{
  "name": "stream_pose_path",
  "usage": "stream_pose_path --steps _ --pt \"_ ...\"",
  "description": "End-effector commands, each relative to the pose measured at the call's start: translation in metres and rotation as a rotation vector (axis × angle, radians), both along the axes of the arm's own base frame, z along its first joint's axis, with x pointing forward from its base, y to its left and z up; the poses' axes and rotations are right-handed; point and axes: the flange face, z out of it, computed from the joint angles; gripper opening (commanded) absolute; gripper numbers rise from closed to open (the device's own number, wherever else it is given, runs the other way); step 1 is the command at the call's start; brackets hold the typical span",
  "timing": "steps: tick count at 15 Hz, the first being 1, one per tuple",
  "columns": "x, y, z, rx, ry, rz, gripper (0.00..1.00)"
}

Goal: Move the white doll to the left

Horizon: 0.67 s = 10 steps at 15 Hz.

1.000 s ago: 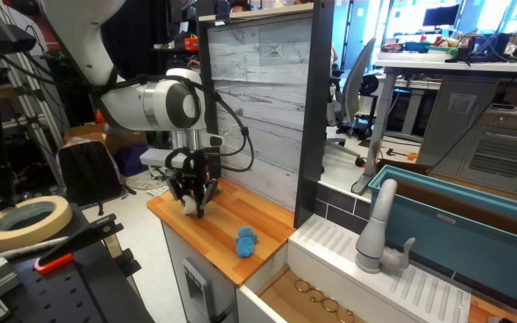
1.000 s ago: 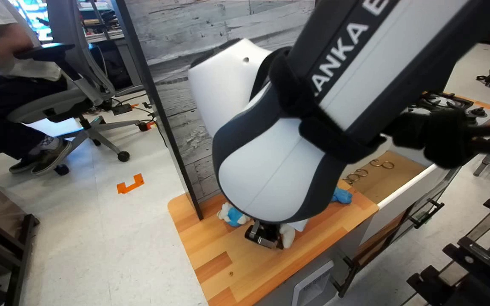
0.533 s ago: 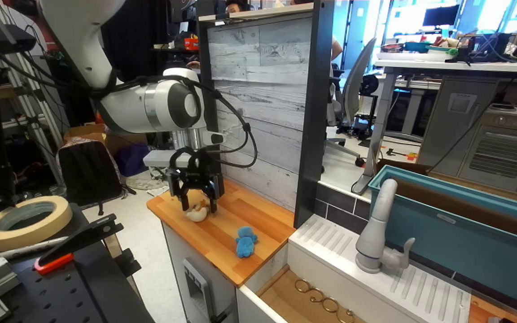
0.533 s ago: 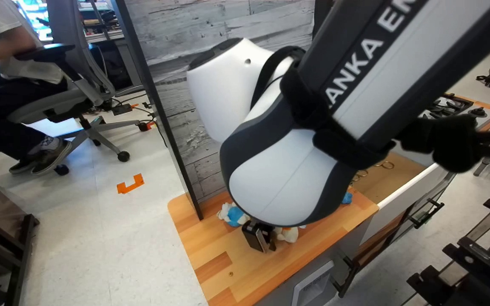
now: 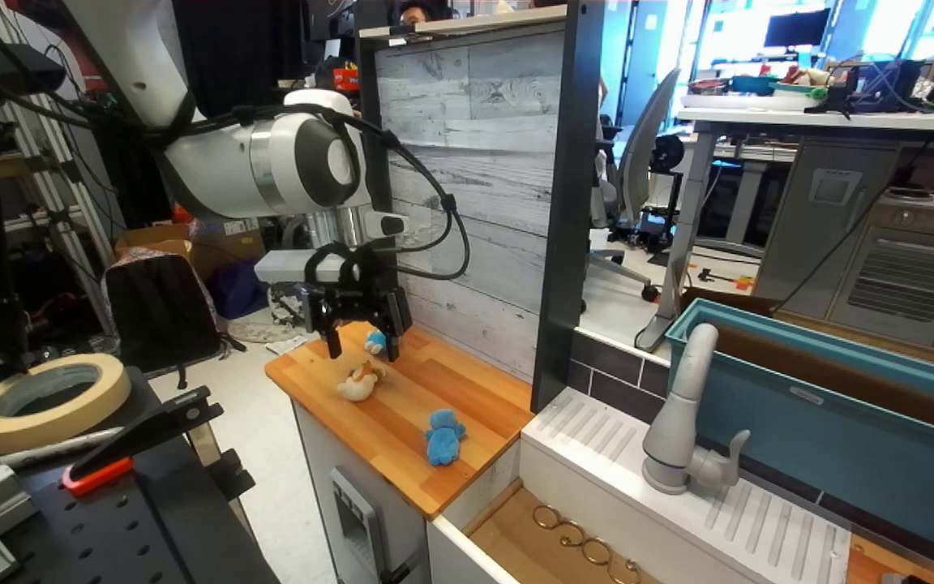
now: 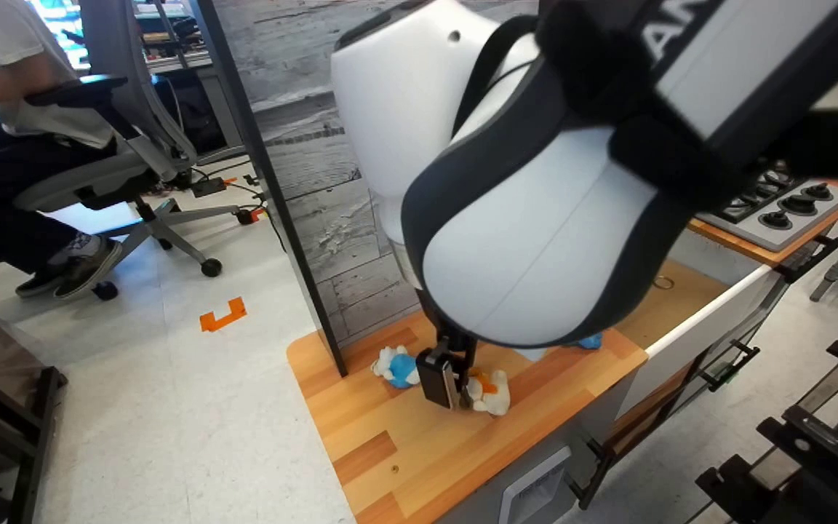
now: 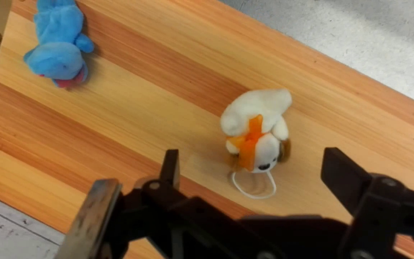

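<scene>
The white doll (image 7: 259, 108), a small plush dog with an orange scarf and a white string loop, lies on the wooden counter (image 7: 146, 97). It also shows in both exterior views, as the doll (image 5: 358, 386) and, partly behind a finger, the doll (image 6: 493, 397). My gripper (image 5: 363, 355) hangs above it, its fingers spread wide with nothing held. Seen from the wrist, the dark fingertips (image 7: 171, 162) stand to either side of the doll's head, apart from it.
A bright blue plush (image 5: 444, 438) lies near the sink end of the counter. Close to the grey wood panel (image 5: 467, 178) sits a blue-and-white toy (image 6: 398, 367). An open drawer (image 5: 532, 535) and a faucet (image 5: 674, 430) stand beyond the counter's end.
The gripper was closed around the doll. It has opened, let the doll go onto the counter, and risen above it. The blue plush has stayed put.
</scene>
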Motion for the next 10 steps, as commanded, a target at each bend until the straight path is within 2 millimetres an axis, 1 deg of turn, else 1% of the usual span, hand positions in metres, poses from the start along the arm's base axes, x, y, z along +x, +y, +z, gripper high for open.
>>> stream_pose_path --steps 1,4,6,7,9,10 --pt "-0.021 -0.021 0.051 0.062 -0.042 -0.039 1.0" --pt "-0.033 -0.044 0.087 0.11 -0.048 -0.108 1.0" --pt "-0.041 -0.07 0.105 0.119 -0.002 -0.198 1.0" --pt "-0.023 -0.048 0.081 0.095 -0.028 -0.143 1.0" --pt "-0.03 -0.068 0.097 0.108 -0.023 -0.189 1.0" --pt "-0.032 -0.072 0.101 0.109 -0.021 -0.196 1.0"
